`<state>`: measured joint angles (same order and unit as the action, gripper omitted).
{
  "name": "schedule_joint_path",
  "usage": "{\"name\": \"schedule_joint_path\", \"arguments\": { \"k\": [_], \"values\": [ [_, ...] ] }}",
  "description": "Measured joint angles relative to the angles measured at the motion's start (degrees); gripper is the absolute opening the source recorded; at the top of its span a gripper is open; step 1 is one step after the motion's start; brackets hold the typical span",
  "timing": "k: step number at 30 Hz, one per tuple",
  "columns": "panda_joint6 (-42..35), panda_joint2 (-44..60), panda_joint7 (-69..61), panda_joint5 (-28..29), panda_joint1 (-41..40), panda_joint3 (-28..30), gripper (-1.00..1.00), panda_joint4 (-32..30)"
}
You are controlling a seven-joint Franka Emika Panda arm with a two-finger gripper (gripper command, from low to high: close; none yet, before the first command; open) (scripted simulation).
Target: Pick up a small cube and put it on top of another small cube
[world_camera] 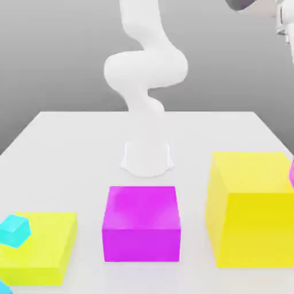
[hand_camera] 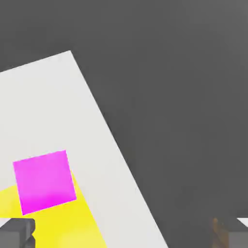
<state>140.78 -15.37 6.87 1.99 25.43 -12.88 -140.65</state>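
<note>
At the exterior view's left, the small cyan cube on the flat yellow slab is lying far from the hand. The magenta block and tall yellow block are risking being struck on descent. All are being rendered glossy and smooth. The gripper is being held wide open, with nothing gripped. Where the small cube lies can be seen.

The white robot arm stands up from its round base on the far side. It bends like a snake, first to the exterior view's left, then to the right, and goes up out of the top. The hand is high in the top right corner. In the hand view, the two fingers stand wide apart
</note>
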Motion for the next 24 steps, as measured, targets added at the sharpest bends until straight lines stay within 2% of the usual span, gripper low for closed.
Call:
{"name": "schedule_joint_path", "arguments": {
  "k": [6,11,13,17,20,24],
  "values": [
    [5.00,9.84,-11.64,3.90,6.55,-5.59,0.00,-4.54],
    [8.67,18.51,-18.54,11.14,13.75,-8.58,0.00,-8.12],
    [11.45,19.83,-22.32,10.59,13.14,-8.54,0.00,-10.30],
    [18.80,19.69,-31.52,4.73,9.87,-8.74,0.00,-15.69],
    [23.83,24.02,-29.49,9.11,10.89,-5.86,0.00,-16.10],
    [30.23,31.98,-23.67,16.94,17.40,2.56,0.00,-14.46]
  ]
}}
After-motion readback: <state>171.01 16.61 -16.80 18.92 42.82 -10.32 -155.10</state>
